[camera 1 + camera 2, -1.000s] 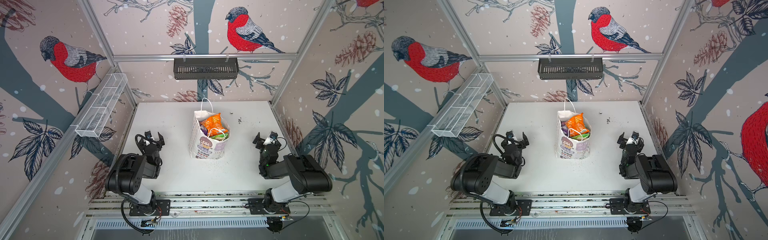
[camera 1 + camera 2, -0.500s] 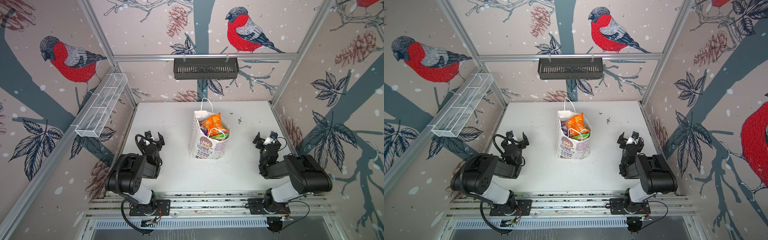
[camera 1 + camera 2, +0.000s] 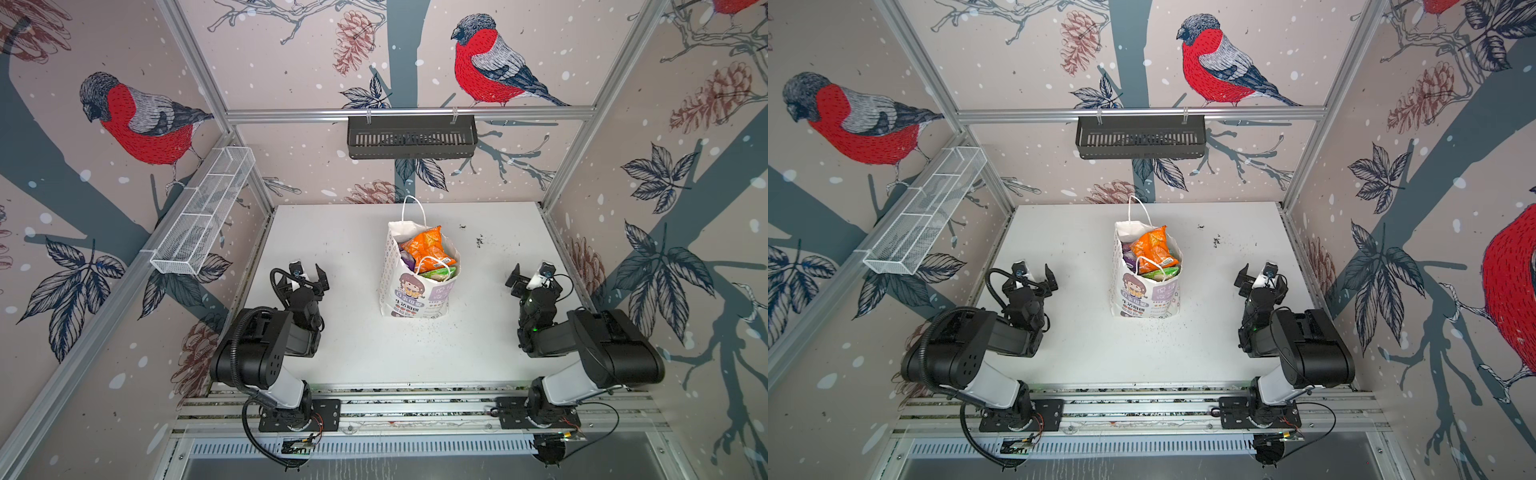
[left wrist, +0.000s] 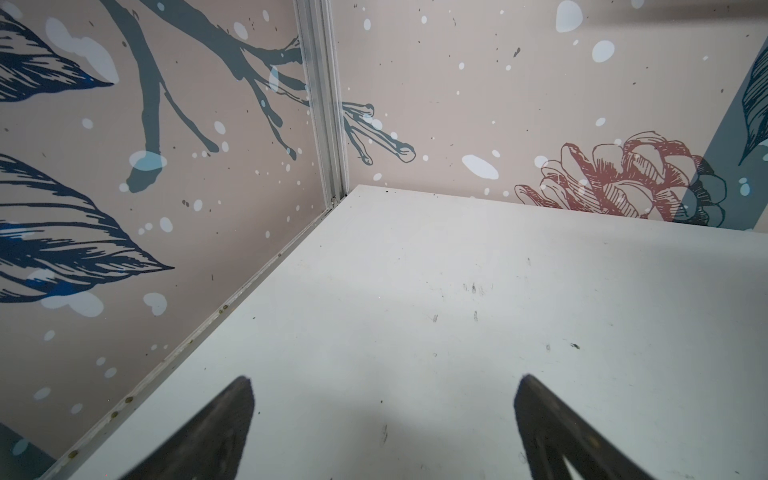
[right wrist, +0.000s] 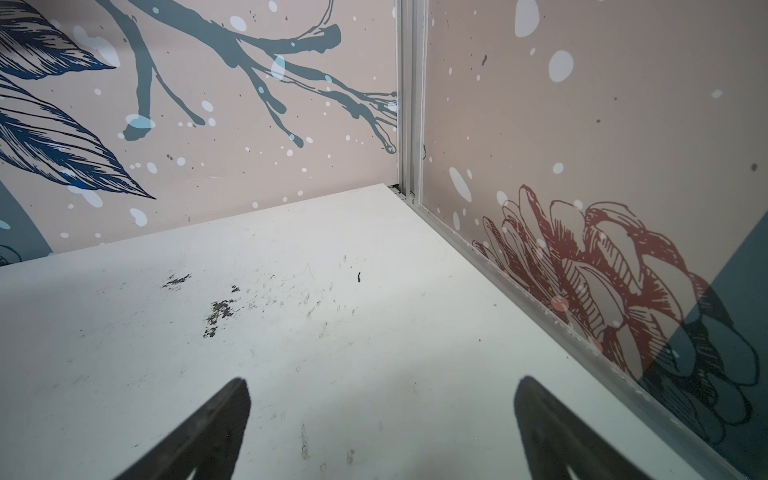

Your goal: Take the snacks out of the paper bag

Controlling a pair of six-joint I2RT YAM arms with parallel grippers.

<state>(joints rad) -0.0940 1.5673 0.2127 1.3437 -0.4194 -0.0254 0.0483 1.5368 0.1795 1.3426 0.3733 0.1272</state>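
Nothing's out yet. The paper bag (image 3: pixel 415 291) stands upright around the middle of the desk (image 3: pixel 353 357), stuffed with the snacks (image 3: pixel 430 259). Both arms sit well apart from it, one on either side. The left end effector (image 3: pixel 306 279) is spread wide with nothing in it, and so is the right end effector (image 3: pixel 533 280). Both wrist views show only bare desk and a wall corner past the open fingers, no bag at all.

I'd call this the very start, so the step in hand is the first reach. The orange packet (image 3: pixel 426 247) pokes highest out of the mouth and looks like the easy first grab. There's purple and green stuff beside it, but I honestly can't tell how many packets are down there from this angle.

One snag: a cord handle (image 3: pixel 434 262) loops across the opening on the near side, so coming straight down from above seems smarter. The bag is only paper and could tip or lift with the packet, so the other arm may need to steady it.

Room-wise it's fine. There's plenty of open desk in front and on both sides for dropping snacks, with walls on three sides.
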